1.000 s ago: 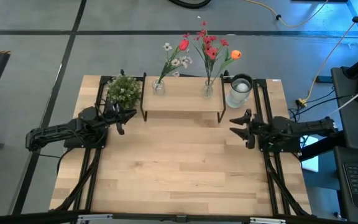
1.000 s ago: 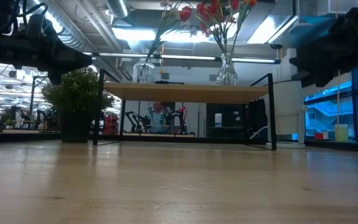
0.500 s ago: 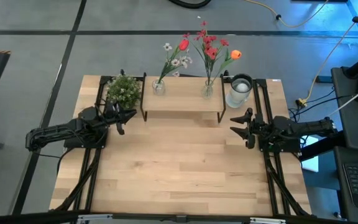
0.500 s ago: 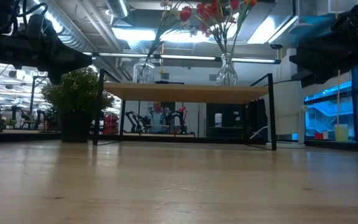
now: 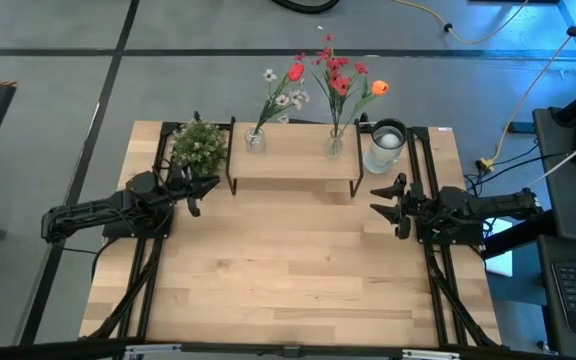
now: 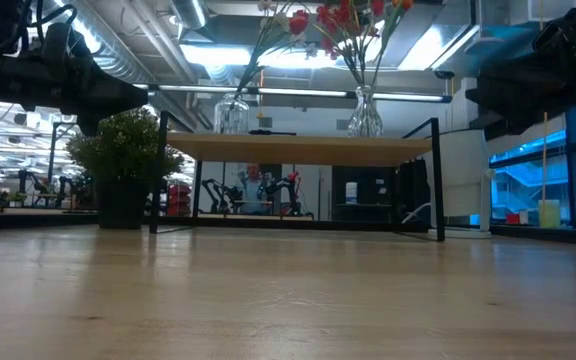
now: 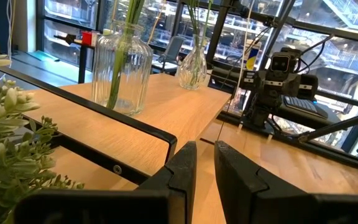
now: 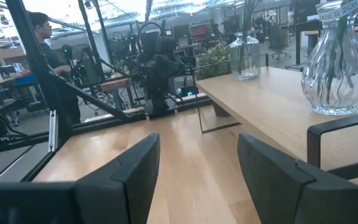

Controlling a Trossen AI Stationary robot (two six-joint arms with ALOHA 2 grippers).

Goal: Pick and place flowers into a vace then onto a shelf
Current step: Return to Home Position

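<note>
Flowers (image 5: 313,75), thin green-stemmed fake ones in red, orange and white, all parked up on the low light-wood shelf with black metal legs (image 5: 293,160)

Nearest, the pale plank tabletop (image 5: 288,270) is flanked by both arms. The left gripper (image 5: 206,187) is seen pinched almost closed on nothing, and the right gripper (image 5: 380,198) is about half open and empty, both just short of the shelf. On the shelf, the stems are held by a ribbed clear glass vase (image 5: 255,140) and a wavy clear glass vase (image 5: 335,145), set well apart. The stems are probably light, bendy and top-heavy, so best pinched low. The glass looks slick and breakable, so it's better taken at the narrow neck.
</note>
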